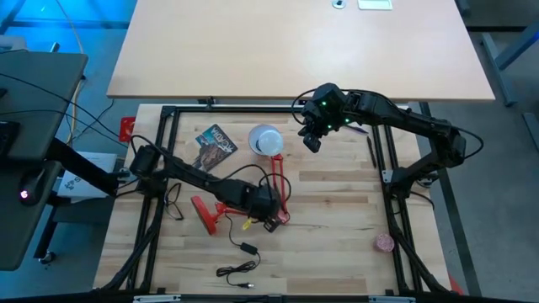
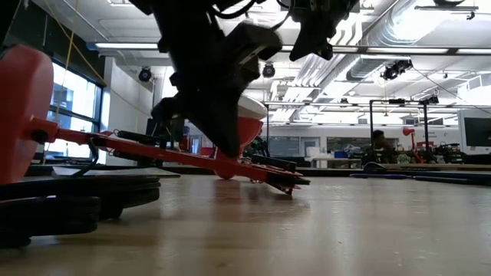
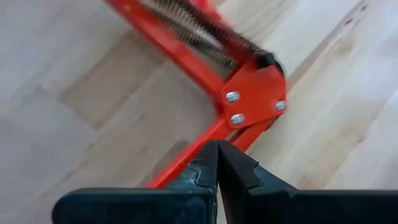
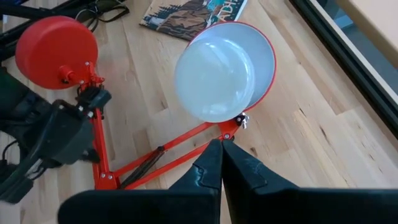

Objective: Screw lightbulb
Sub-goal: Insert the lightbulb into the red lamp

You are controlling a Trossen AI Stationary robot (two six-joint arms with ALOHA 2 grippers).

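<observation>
Lightbulb point(image 4: 214, 78) apparently fills shade point(image 4: 264, 56), neck hidden.

You can't really make out the lightbulb point(image 4: 214, 78) on its own: from the right wrist camera it fills the lamp shade point(image 4: 264, 50), so its neck is hidden. In the level view the left arm point(image 2: 203, 73) blocks most of the shade and both arms are cut off at the top edge. The lamp's red base point(image 2: 19, 107) runs off the side of the level picture. The left wrist camera shows the lamp's red arms, a blurry hinge point(image 3: 252, 96), my gripper fingers and a lot of tabletop point(image 3: 74, 81). The pink round thing point(image 1: 385, 243) by the tabletop's near corner is too small to tell.
</observation>
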